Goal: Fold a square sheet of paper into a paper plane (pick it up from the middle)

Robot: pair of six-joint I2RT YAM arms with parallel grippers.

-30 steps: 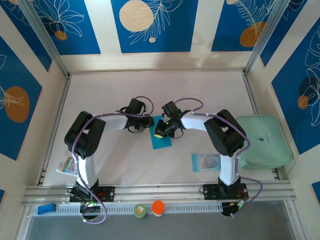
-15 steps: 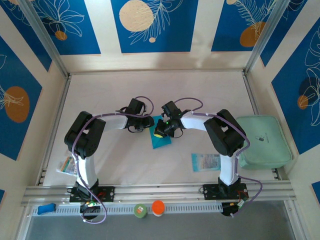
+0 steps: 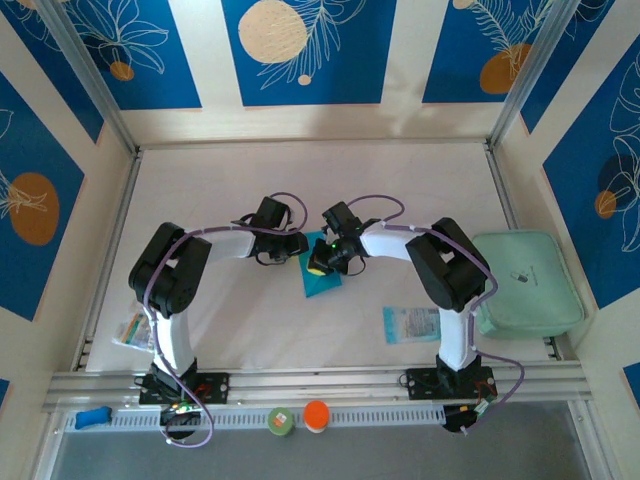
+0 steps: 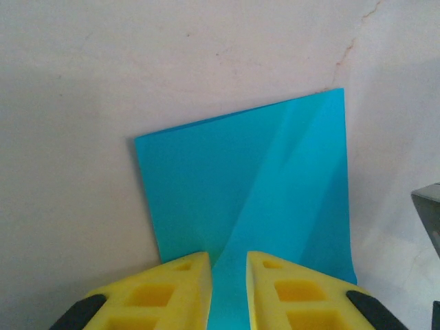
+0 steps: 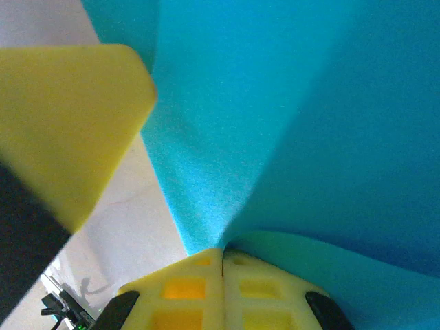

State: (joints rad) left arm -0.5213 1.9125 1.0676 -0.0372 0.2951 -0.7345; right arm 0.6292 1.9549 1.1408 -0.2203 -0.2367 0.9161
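Observation:
The square sheet of paper [image 3: 323, 280] lies cyan on the table between both arms, part-folded with a diagonal crease [image 4: 261, 185]. My left gripper [image 4: 228, 265] stands narrowly open, its yellow fingertips [image 4: 185, 275] over the sheet's near edge and paper showing in the gap. From above it sits at the sheet's upper left [image 3: 297, 247]. My right gripper [image 5: 223, 253] is shut on a lifted edge of the paper [image 5: 289, 124], which curls up from the pinch. From above it is over the sheet's middle. A left fingertip [image 5: 69, 117] looms close by.
A mint-green rounded bin [image 3: 525, 283] lies at the right wall. One pale printed packet [image 3: 411, 324] sits near the right arm's base, another [image 3: 133, 330] by the left base. Orange [image 3: 316, 414] and green [image 3: 281, 421] caps rest on the front rail.
The right gripper has stayed in place with the paper's edge in it, and the sheet's outline has shifted a little. The left arm has not moved.

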